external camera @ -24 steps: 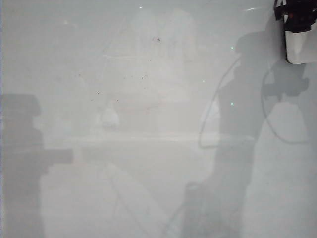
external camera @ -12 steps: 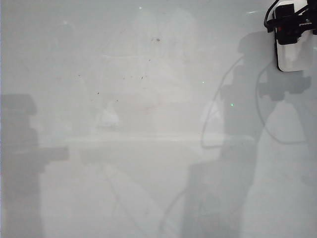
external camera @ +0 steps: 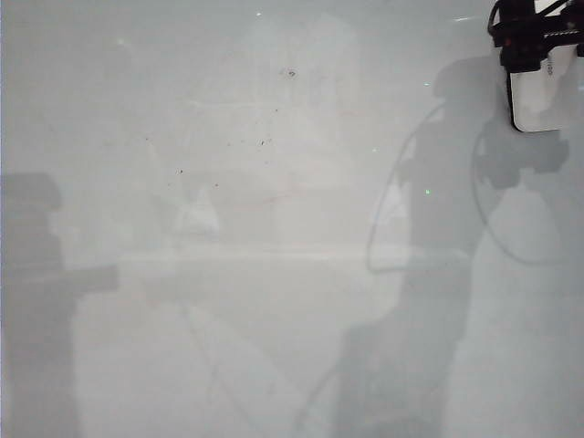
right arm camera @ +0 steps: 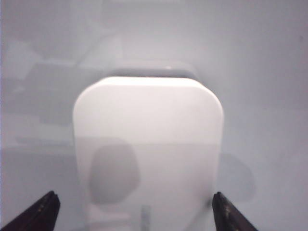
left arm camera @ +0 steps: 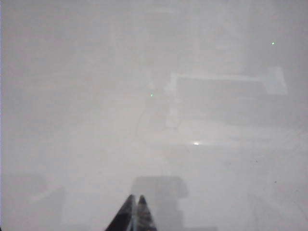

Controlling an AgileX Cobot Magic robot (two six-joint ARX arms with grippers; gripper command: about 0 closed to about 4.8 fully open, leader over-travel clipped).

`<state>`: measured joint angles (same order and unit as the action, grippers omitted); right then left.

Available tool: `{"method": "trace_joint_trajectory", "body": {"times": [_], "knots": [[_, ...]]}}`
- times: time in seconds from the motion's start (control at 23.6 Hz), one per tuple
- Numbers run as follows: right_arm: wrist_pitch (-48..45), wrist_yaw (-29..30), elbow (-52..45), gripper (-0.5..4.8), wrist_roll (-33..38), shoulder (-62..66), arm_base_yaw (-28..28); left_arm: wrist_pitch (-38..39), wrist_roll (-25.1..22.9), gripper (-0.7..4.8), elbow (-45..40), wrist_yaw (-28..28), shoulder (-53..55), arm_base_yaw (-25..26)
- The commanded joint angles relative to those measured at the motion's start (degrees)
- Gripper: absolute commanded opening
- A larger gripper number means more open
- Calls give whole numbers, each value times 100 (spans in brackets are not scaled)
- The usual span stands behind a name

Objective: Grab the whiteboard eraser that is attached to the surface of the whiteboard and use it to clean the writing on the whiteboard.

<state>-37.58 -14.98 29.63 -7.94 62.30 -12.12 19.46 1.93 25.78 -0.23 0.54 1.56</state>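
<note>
Whiteboard eraser (external camera: 540,100) sits flat on the whiteboard (external camera: 274,274), at the board's upper right corner as the exterior view has it. White, rounded-rectangle body, long side running up and down in that view; thin grey lettering near the middle of its width, too small to read. Dark underside shows as a narrow band at the eraser's far end in the right wrist view.

Right gripper (external camera: 537,41) hangs over the eraser's upper end in the exterior view: black housing, cables looping off it, a spot of red on the body. From the right wrist view the eraser (right arm camera: 148,154) fills the space between the two dark fingertips (right arm camera: 36,211), one on each side of the eraser, jaws spread wider than the eraser's width. A sliver of board shows between the left tip and the eraser, the right tip is right at the eraser's edge; no contact visible. Right gripper (right arm camera: 136,214) holds nothing.

Left gripper (left arm camera: 134,214) well away from the eraser, over bare board (left arm camera: 96,120). Its two dark tips lie pressed together, nothing between them.

Board surface near the eraser: glossy, pale grey, arm shadows just left of and below the eraser. A scatter of tiny dark specks (external camera: 265,141) farther left. No blue writing can be made out.
</note>
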Motion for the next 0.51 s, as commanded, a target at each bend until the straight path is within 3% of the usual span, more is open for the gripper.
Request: {"method": "trace_joint_trajectory", "body": {"times": [0.04,0.17,0.25,0.42,0.47,0.51], "knots": [[811,-251,28,432,28,-625,-9,-588,-20,-5,-389,-20,11,-2],[1532,-457,28,428,35,-1268,-9,-859,-20,-5,-662,-17,11,-2],[2009,-433,28,371,142,-1696,-9,-1027,-22,-5,-835,-17,11,-2],[3195,24,28,39,501,-2800,-9,-1504,-15,-5,-1333,7,11,-2],[3469,151,28,-12,501,-3062,-9,-1641,2,-5,-1473,4,11,-2],[3672,212,26,-6,505,-3279,-9,-1738,2,-5,-1578,7,11,-2]]}}
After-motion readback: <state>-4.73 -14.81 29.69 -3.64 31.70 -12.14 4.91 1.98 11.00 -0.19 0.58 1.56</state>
